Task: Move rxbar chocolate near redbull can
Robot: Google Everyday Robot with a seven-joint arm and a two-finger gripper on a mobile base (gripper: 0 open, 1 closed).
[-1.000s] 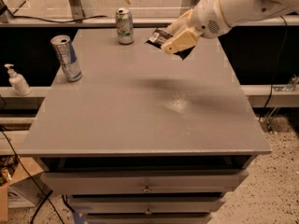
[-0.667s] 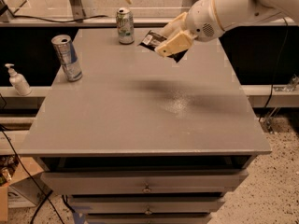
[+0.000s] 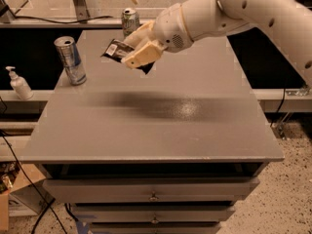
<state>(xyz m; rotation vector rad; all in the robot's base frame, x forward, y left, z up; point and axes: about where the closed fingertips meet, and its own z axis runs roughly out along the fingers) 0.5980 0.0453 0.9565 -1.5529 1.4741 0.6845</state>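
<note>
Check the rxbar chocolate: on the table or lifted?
Lifted: the gripper, above the table short of the redbull can, holds the rxbar chocolate clear of the surface.

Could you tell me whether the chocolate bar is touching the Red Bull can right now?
Apart. The camera view shows a clear gap between the bar, held in the gripper above the table, and the can.

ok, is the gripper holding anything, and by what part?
Yes: the gripper, up above the table, is shut on the rxbar chocolate around its middle, with both ends sticking out.
</note>
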